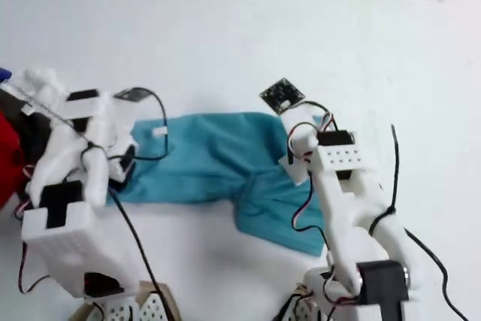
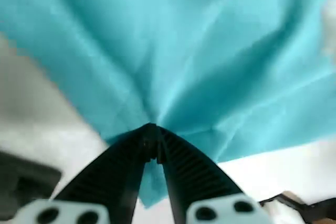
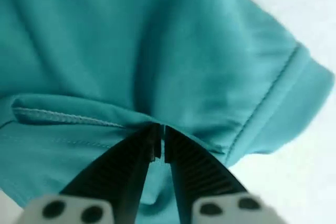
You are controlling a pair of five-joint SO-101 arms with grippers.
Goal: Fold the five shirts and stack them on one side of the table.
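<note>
left arm [image 1: 64, 238]: white printed plastic shell, blocky; black motor blocks in joints; thin black cable looping back from gripper end; red and white wires toward base.
right arm [image 1: 346, 208]: same white shell; grid of small holes on block just behind gripper; black motor, red/white/black wires alongside; small black square board [image 1: 282, 95] beside wrist.
left gripper [image 2: 152, 140]: two black ribbed fingers, white mount behind, round dark screw holes.
right gripper [image 3: 159, 137]: same.
</note>
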